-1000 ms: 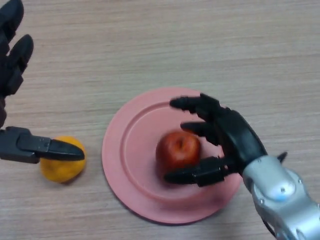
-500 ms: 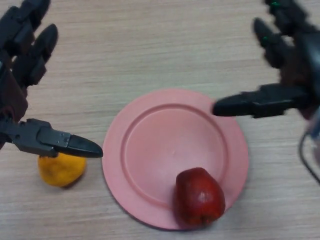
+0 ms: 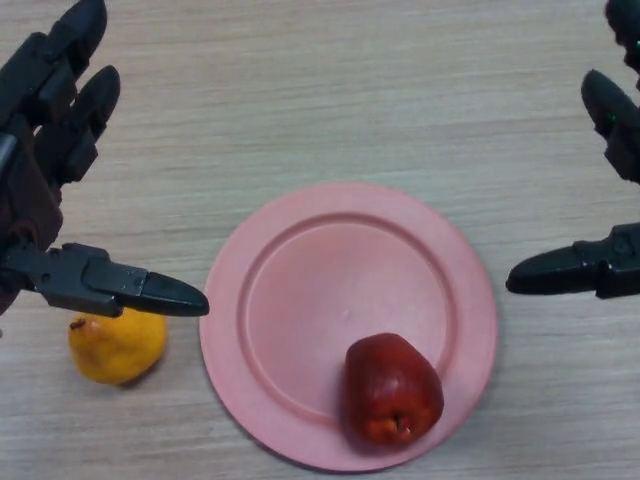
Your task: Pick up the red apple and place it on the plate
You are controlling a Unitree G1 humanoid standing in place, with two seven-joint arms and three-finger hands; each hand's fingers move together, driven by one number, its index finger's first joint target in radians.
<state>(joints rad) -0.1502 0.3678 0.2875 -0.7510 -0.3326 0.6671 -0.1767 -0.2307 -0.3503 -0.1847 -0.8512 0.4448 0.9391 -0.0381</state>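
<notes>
The apple (image 3: 392, 389) now lies on its side at the near edge of the plate (image 3: 300, 300), released and rolled off centre, so the task looks done. Beyond it, the right hand (image 3: 600, 265) has pulled back, fingers spread, holding nothing. The left hand (image 3: 50, 200) hovers open above the orange fruit (image 3: 115, 347) on the tabletop (image 3: 330, 90).

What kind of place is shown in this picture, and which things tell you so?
Probably a test or practice bench, not a real kitchen. A bare wood-grain table holds only a pink plate with a red apple on it and a yellow fruit beside it, with the left hand and right hand open above.
</notes>
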